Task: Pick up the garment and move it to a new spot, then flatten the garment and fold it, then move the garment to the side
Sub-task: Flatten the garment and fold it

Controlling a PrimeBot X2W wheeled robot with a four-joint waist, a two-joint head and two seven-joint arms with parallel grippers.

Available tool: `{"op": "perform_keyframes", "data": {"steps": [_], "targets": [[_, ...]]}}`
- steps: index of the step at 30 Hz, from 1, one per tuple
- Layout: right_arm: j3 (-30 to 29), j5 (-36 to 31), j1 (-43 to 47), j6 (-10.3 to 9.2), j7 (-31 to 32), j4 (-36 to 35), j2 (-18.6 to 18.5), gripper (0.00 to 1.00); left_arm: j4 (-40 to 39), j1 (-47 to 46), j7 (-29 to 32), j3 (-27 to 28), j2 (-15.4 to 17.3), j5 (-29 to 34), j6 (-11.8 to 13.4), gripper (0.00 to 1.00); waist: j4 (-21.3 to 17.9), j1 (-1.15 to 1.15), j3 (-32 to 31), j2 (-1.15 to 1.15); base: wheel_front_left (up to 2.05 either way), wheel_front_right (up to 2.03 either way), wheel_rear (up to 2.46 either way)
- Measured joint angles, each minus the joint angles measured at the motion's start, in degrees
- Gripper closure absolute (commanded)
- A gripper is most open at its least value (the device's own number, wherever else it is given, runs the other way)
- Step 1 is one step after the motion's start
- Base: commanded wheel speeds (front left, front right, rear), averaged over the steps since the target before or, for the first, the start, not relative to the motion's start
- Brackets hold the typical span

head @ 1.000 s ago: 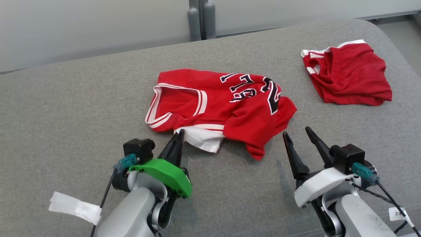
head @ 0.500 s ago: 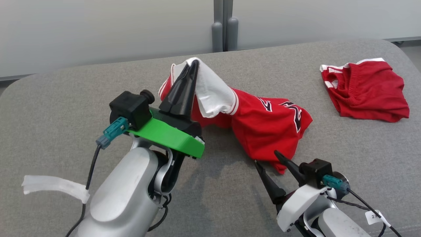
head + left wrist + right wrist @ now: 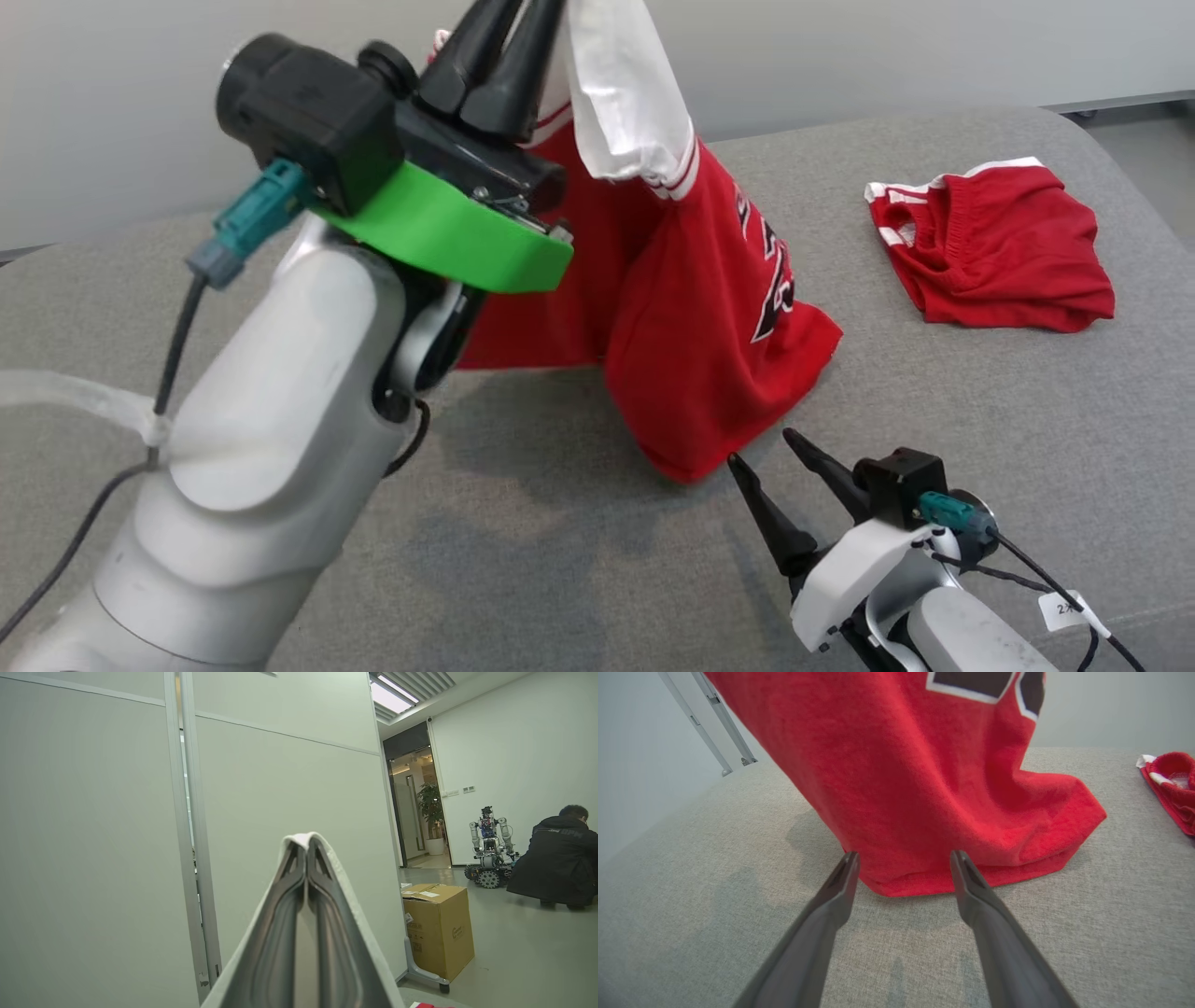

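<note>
Red garment (image 3: 709, 373) dangling from clamped left hand (image 3: 306, 847), hem just beyond splayed right hand (image 3: 759, 445).

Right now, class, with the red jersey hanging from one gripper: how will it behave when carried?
Probably floppy: the red jersey drapes from the left gripper, hem crumpled on the grey surface. Likely light: a fingertip pinch lifts it. May drag.

An office-style robotics lab: a pale partition wall (image 3: 289, 765) stands beside a cardboard box (image 3: 437, 931) on the bare floor (image 3: 514, 956); beyond the box are a wheeled two-armed robot (image 3: 488, 851), a crouching person (image 3: 556, 863) in a dark coat and a potted plant (image 3: 432, 812).
</note>
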Motion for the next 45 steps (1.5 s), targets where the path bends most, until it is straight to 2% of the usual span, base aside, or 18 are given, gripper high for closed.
{"op": "perform_keyframes", "data": {"steps": [4,10,15,22,28,35,45], "targets": [[-2.0,0.1,0.0,-0.94,-0.2,0.0,-0.9,0.00,1.7,-2.0,3.6,3.3,1.8,-0.7,1.0,1.00,-1.3,0.00,0.3,0.00,0.00,0.00,0.00],[-3.6,0.5,0.0,-2.02,-0.8,0.0,-1.8,0.00,10.4,0.3,8.2,8.9,8.3,-2.5,2.1,1.00,-2.2,0.00,1.9,0.00,0.00,0.00,0.00],[-1.7,0.5,0.0,-0.90,-0.7,0.0,-1.7,0.00,16.0,4.6,9.3,12.9,11.7,-4.1,2.6,1.00,-2.2,0.00,3.5,0.00,0.00,0.00,0.00],[2.1,0.2,-0.2,1.05,-0.6,0.6,-0.9,0.00,20.9,7.2,9.5,17.1,13.7,-4.9,3.0,1.00,-1.6,0.00,5.6,0.00,0.00,0.00,0.00],[5.5,0.2,-2.5,2.58,-0.3,3.1,1.2,0.00,22.5,7.5,8.5,17.8,12.9,-5.3,3.1,1.00,-0.5,0.00,7.2,0.00,0.00,0.00,0.00],[6.4,0.6,-3.7,2.74,1.2,7.7,2.2,0.00,24.5,7.6,7.1,17.9,11.6,-5.8,3.1,1.00,1.5,0.00,8.2,0.00,0.00,0.00,0.00],[5.9,2.5,-7.3,3.26,0.3,11.2,3.2,0.00,26.0,7.5,5.3,17.7,10.2,-5.8,3.0,1.00,3.8,0.00,9.1,0.00,0.00,0.00,0.00]]}}
